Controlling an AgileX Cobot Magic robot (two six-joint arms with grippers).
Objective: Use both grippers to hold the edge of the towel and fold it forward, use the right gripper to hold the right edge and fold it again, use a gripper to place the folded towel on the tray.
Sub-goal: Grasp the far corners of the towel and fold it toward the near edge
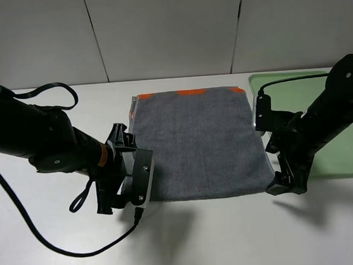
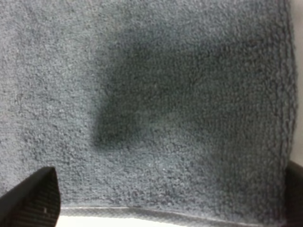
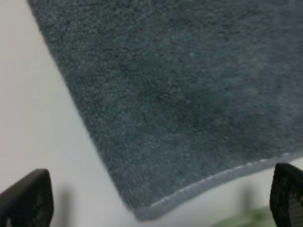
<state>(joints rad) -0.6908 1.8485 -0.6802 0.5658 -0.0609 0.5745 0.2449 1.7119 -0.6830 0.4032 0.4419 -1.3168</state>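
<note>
The far part of the pale green tray [image 1: 347, 151] runs off the right edge of the overhead view, and the right arm covers its near left part, so whether the towel [image 1: 198, 143] touches it cannot be told. The towel lies spread flat in the middle of the white table [image 1: 232, 238], dark grey face up, just beside the tray, with slivers of orange showing along its far edge. The left gripper [image 1: 137, 193] hangs over the towel's near left corner. Its own body hides its tips from above, and contact with the cloth cannot be made out. The arm reaches in from the left, bent downward at the wrist, with an orange ring [image 1: 102, 156] behind a grey plate and a black cable [image 1: 26, 231] looping across the table. The right gripper [image 1: 282, 184] points down at the near right corner, its arm slanting in from the upper right. In each wrist view only the ends of two black fingertips [image 2: 33, 198] show, cut off at the frame's edges. They stand wide apart and hold nothing, with grey terry and a pale hem between them. The right wrist view is soft, and a green blur at its edge is probably the tray.
</note>
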